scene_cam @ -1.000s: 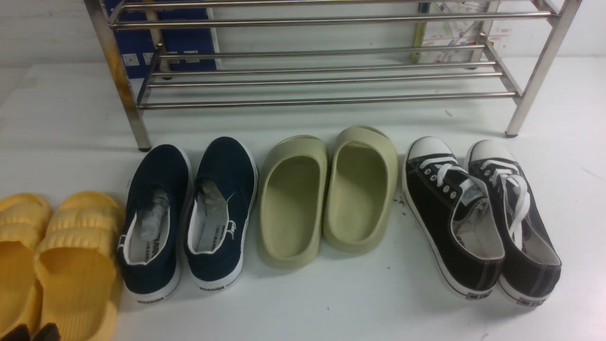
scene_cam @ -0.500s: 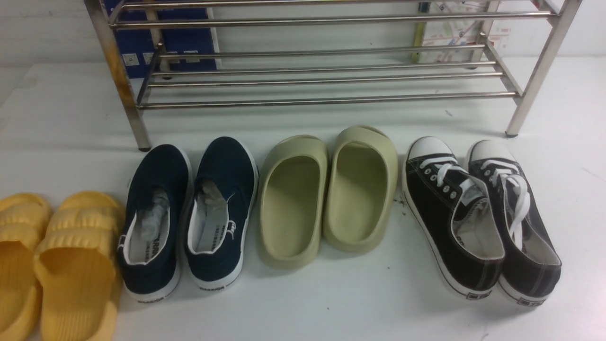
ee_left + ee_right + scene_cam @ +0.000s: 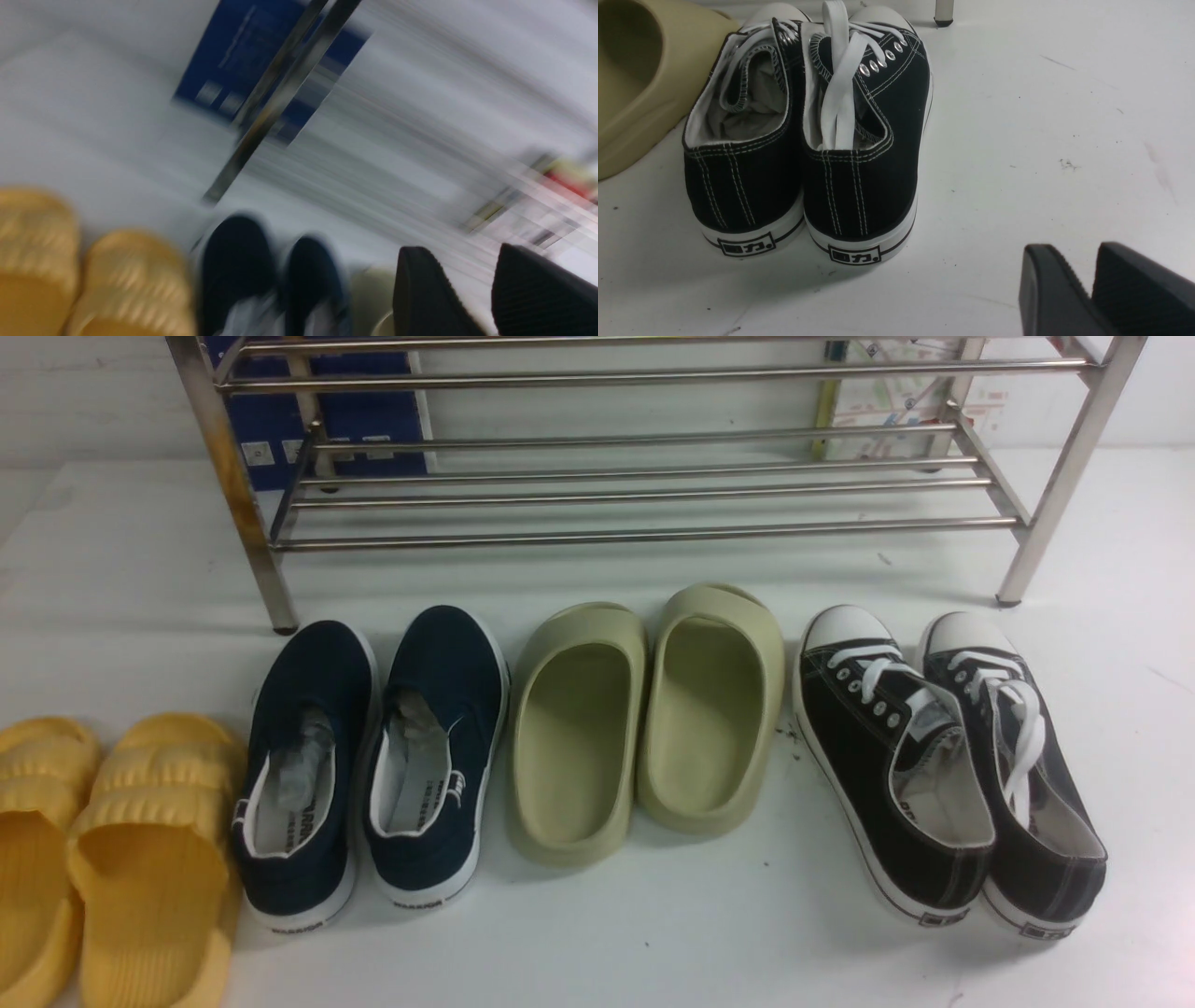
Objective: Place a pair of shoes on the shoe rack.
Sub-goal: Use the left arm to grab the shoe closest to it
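Finds pair of shoes (image 3: 373, 765) toward table's (image 3: 653, 933) left edge, toes facing shoe rack (image 3: 635, 534), likely easing transfer. Shows left claw (image 3: 460, 261) part open, right claw (image 3: 1073, 252) narrow, both empty.

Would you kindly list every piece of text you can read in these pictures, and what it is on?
"WARRIOR": heel soles of the navy slip-ons.
"回力": heel patches of the black sneakers.
Too small to read: insole print, blue box labels, paper behind the shoe rack.
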